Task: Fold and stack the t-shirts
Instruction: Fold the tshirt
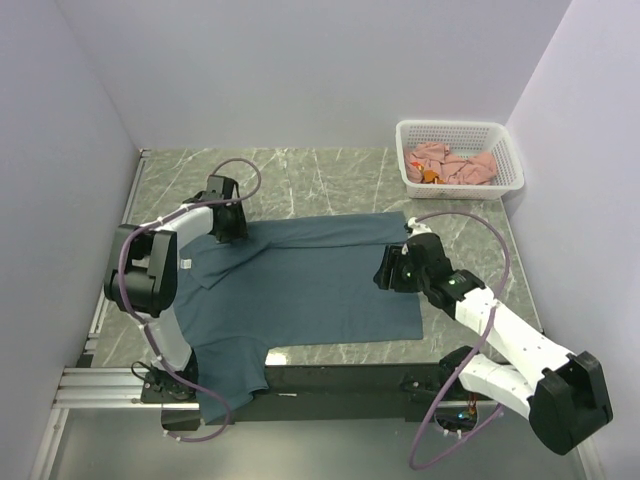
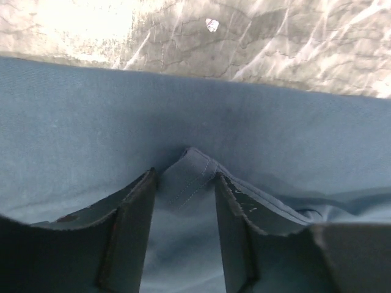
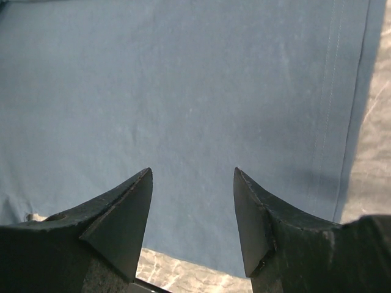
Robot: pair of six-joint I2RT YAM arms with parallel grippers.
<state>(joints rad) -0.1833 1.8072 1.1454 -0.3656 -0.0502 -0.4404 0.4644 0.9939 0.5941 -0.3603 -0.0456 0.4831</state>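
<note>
The dark slate-blue t-shirt [image 1: 310, 290] lies spread across the marble table, its far part folded over, and one end hangs over the near edge. My left gripper [image 1: 228, 226] is down on the shirt's far-left edge. In the left wrist view, the left gripper [image 2: 184, 174] is open with its fingers on either side of a raised, stitched hem fold [image 2: 194, 163]. My right gripper [image 1: 391, 270] hovers over the shirt's right side. In the right wrist view, the right gripper [image 3: 192, 174] is open and empty above flat cloth [image 3: 183, 91]. Salmon-pink t-shirts [image 1: 455, 165] lie crumpled in the basket.
The white lattice basket [image 1: 466, 188] stands at the far right corner of the table. Bare marble [image 1: 330, 175] shows behind the shirt. White walls close in the left, back and right sides. A dark rail runs along the near edge [image 1: 340, 375].
</note>
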